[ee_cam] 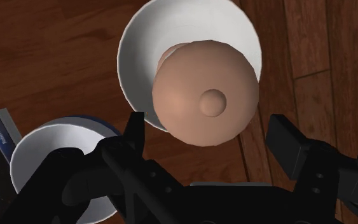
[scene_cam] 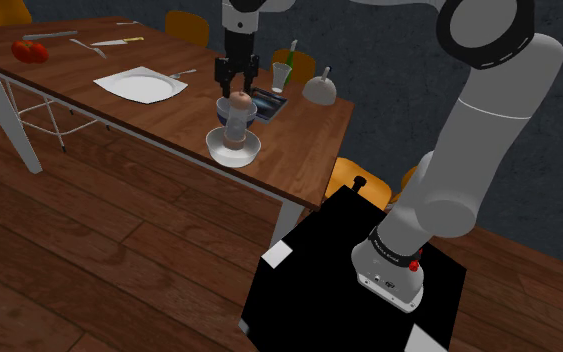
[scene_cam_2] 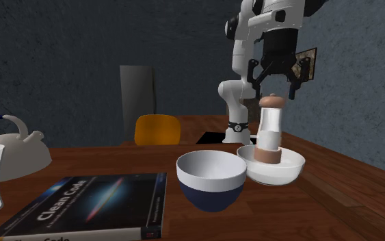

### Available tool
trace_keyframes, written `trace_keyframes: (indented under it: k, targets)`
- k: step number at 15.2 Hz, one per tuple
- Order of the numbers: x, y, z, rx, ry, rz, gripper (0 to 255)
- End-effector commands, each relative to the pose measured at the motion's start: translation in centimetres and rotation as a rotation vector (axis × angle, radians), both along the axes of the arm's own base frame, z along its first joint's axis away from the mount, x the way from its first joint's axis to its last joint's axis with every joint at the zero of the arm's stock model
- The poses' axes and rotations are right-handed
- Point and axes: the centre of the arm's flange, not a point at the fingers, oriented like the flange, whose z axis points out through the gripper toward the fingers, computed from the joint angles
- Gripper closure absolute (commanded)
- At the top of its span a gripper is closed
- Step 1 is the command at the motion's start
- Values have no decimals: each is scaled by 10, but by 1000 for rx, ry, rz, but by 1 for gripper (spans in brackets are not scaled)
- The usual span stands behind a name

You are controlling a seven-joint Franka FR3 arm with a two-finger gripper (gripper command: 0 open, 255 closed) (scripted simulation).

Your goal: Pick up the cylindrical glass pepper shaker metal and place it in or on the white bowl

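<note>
Fingers of the all-black two-finger gripper (scene_cam_2: 275,81) stand apart, on either side and just above the cap, touching nothing. Right below stands the cylindrical clear-glass pepper shaker with tan cap and base (scene_cam_2: 269,129), upright and free, its base inside the shallow white bowl (scene_cam_2: 292,166) near the brown wooden table's (scene_cam: 169,118) near edge.

By my reading the pick and the placing are done. All that seems left is for the arm to lift clear without nudging the tall shaker over.

Counted: one shaker and two bowls. The second is a deeper bowl, white inside and dark blue outside (scene_cam_2: 211,183), just beside the first on the second exterior view's left. Farther left lie one dark hardback book (scene_cam_2: 95,200) and one white kettle (scene_cam_2: 16,154). Far along the table sits one white plate (scene_cam: 119,88).
</note>
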Motion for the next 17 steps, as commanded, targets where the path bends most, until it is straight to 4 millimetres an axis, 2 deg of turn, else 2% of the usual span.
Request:
trace_keyframes:
  k: [1,5,9,17]
  targets:
    - [0,0,0,0,0,0,0]
    - [0,0,0,0,0,0,0]
    - [4,0,50,0,0,0,0]
    - [4,0,50,0,0,0,0]
